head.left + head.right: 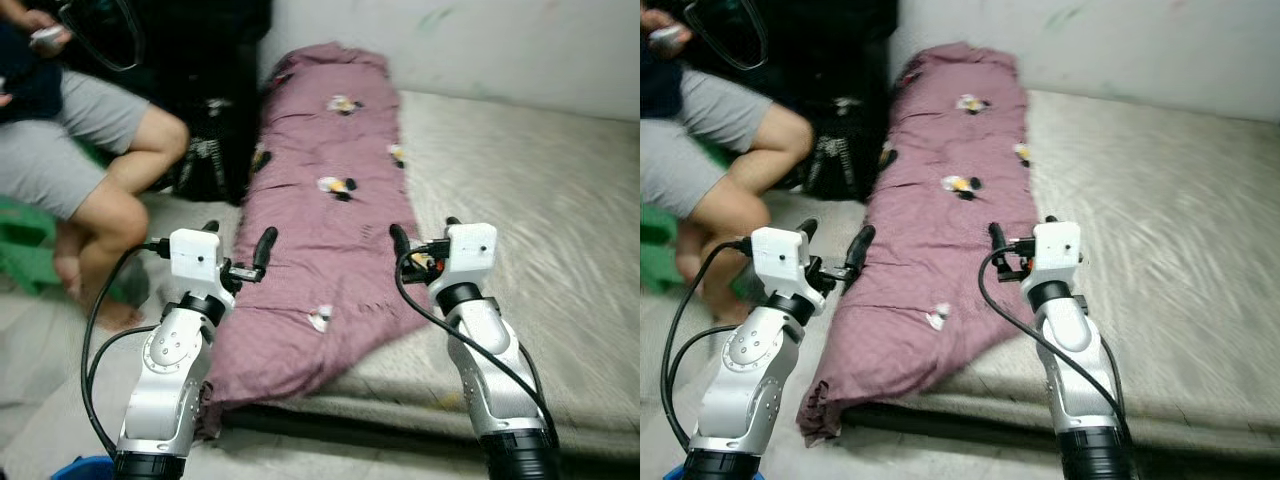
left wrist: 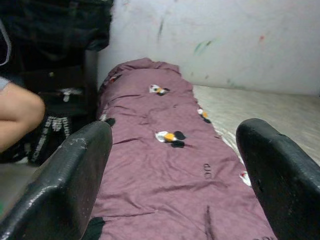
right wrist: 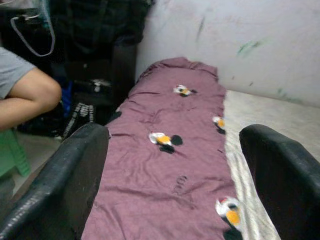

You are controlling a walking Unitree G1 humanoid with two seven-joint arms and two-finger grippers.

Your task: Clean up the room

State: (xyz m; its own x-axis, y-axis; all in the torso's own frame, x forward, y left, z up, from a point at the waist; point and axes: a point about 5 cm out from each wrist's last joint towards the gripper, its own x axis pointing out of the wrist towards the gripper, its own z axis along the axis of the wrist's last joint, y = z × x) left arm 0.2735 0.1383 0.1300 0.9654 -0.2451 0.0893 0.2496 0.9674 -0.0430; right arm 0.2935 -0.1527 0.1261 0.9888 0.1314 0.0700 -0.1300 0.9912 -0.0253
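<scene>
1. The purple blanket (image 1: pixel 320 220) is lying in a long strip on the mattress (image 1: pixel 520 220), running toward 12 o'clock, its near end drooping over the edge.
2. The left claw (image 1: pixel 240 250) and right claw (image 1: pixel 425 243) are both hovering spread and empty.
3. Folding is looking unstarted; a person's knee (image 1: pixel 160 135) is sitting at 10 o'clock.

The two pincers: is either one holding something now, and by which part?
Nothing is held. The left pincer and right pincer are open, above the near end of the purple blanket.
</scene>
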